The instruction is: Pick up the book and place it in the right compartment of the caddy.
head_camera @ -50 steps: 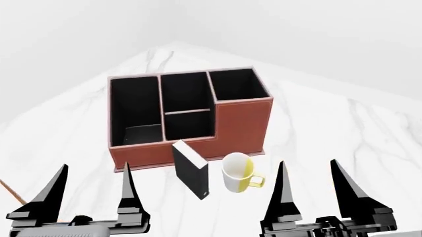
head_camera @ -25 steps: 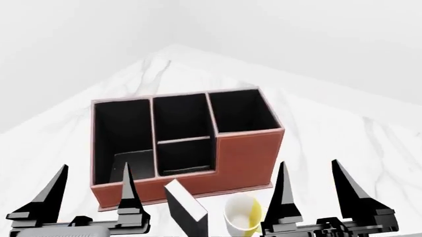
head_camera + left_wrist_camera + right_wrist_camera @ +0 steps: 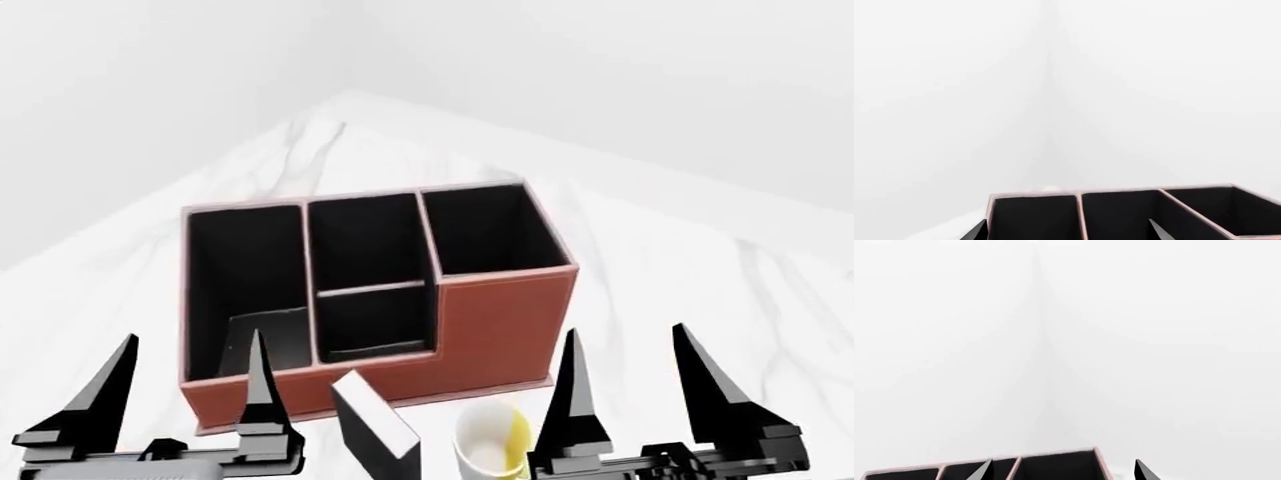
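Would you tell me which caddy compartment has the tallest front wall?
The right compartment of the caddy: its reddish-brown front stands full height, the others step lower.

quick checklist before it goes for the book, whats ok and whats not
1. Left gripper open and empty: ok.
2. Right gripper open and empty: ok.
3. Book fully in view: not ok, the head view's lower edge cuts it off; only its top shows, upright in front of the caddy.
4. Right compartment free of contents: ok as far as the black interior shows.
5. Room around the book: cannot tell; the mug stands close on its right, the gap is unclear.
6. Wrist cameras see the book: not ok, both show only the caddy's top and the wall.
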You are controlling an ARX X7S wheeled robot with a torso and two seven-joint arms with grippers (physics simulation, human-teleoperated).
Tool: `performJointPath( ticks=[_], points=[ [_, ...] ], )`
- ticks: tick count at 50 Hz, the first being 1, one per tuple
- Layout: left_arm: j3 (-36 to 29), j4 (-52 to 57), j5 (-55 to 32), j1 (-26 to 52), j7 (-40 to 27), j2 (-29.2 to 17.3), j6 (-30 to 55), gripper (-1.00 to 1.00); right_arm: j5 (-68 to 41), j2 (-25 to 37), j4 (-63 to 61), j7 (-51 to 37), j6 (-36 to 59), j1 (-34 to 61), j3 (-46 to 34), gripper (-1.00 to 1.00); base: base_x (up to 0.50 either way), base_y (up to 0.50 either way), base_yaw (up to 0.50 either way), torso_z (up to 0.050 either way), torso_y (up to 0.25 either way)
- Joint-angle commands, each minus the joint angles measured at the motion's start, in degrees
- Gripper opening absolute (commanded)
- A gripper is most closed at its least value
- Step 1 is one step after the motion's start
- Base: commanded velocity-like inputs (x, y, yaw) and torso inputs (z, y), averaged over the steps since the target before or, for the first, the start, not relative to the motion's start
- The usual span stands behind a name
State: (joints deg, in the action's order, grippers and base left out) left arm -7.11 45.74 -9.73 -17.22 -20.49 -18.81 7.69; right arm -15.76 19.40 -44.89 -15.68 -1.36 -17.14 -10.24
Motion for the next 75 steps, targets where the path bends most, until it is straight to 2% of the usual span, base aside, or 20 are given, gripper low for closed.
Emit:
performJointPath(
  ticks=[1, 13, 15, 21, 32, 42, 50, 60, 75],
  points=[
    [-0.2, 0.0, -0.1, 0.1, -0.3, -0.3, -0.1, 1.00, 0.8, 0.2, 0.2, -0.3, -0.7, 0.1, -0.4, 1.00, 0.07, 0.04, 0.00, 0.000, 0.000],
    [-0.4, -0.2, -0.2, 0.5, -0.8, -0.6, 0.3, 1.00, 0.1, 1.3, -1.0, -0.3, 1.6, 0.2, -1.4, 1.00, 0.00, 0.00, 0.00, 0.000, 0.000],
    [-0.7, -0.2, 0.3, 0.5, -0.8, -0.7, 0.4, 1.00, 3.1, 3.1, -3.2, -0.4, 6.4, 1.0, -2.8, 1.00, 0.00, 0.00, 0.00, 0.000, 0.000],
    [-0.9, -0.4, 0.5, 0.8, -1.2, -0.8, 0.8, 1.00, -1.3, 7.8, -5.9, 4.0, 14.0, 3.2, -5.5, 1.00, 0.00, 0.00, 0.00, 0.000, 0.000],
    [-0.9, -0.5, 0.2, 0.9, -1.4, -1.1, 1.0, 1.00, -7.6, 9.9, -8.1, 5.8, 26.0, 9.9, -8.1, 1.00, 0.00, 0.00, 0.00, 0.000, 0.000],
    [-1.1, -0.8, 0.0, 1.2, -1.6, -1.3, 1.3, 1.00, -19.4, 11.2, -11.2, 5.7, 38.2, 17.2, -9.0, 1.00, 0.00, 0.00, 0.00, 0.000, 0.000],
    [-1.1, -0.8, -0.7, 1.5, -1.7, -1.5, 1.5, 1.00, -33.2, 10.7, -9.6, 2.1, 48.0, 23.8, -6.1, 1.00, 0.00, 0.00, 0.00, 0.000, 0.000],
    [-1.4, -1.0, -0.7, 1.8, -1.9, -1.7, 1.7, 1.00, -39.9, 9.8, -6.8, 0.2, 51.3, 26.9, -5.0, 1.00, 0.00, 0.00, 0.00, 0.000, 0.000],
    [-1.5, -0.8, -0.9, 1.9, -2.3, -2.1, 1.8, 1.00, -37.1, 7.2, -4.3, 1.3, 50.9, 28.4, -9.3, 1.00, 0.00, 0.00, 0.00, 0.000, 0.000]
  ],
)
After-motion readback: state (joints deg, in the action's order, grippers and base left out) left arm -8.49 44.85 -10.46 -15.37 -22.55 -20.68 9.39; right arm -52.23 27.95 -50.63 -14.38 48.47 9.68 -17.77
